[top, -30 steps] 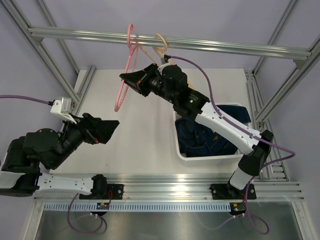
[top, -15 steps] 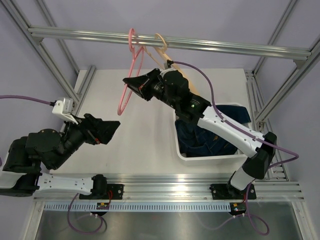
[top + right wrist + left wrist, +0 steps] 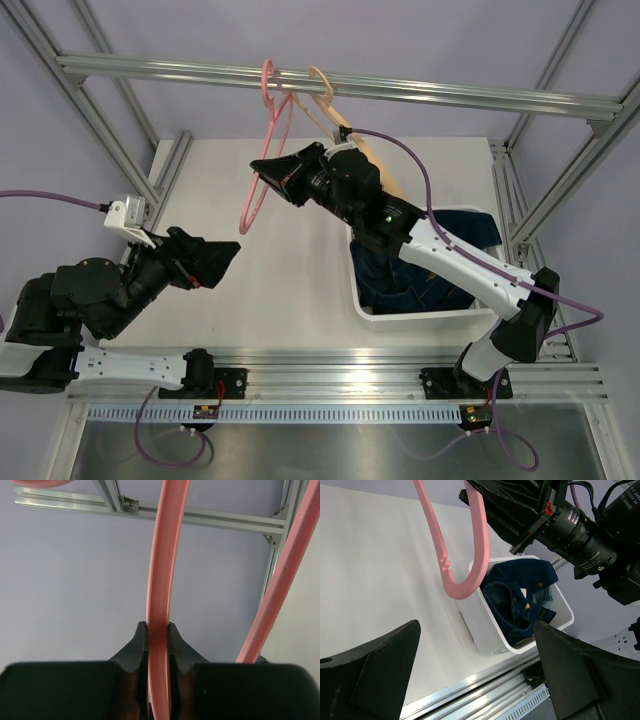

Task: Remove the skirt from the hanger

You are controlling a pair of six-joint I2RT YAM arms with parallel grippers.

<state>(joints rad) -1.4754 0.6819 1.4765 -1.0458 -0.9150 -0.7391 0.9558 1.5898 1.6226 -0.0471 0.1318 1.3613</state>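
**Item 1, denim skirt** (image 3: 410,275): I see it crumpled inside the white bin (image 3: 410,317) on the right side of the table. It is well apart from both claws, lower than the right one and off to its right. It touches neither hanger.

**Item 2, pink hanger** (image 3: 252,208): I find it hooked over the aluminium rail (image 3: 420,92), hanging tilted, beside a tan hanger (image 3: 325,90) on the same rail.

**Item 3, right gripper** (image 3: 262,170): raised above the table. My wrist view shows both fingers pinched tight on one pink bar of the hanger, with the bar running up between them.

**Item 4, left gripper** (image 3: 215,255): high over the left of the table, jaws spread as wide as they go, holding and touching nothing. From its wrist camera I look across at the bin, the skirt and the hanger's lower curve.
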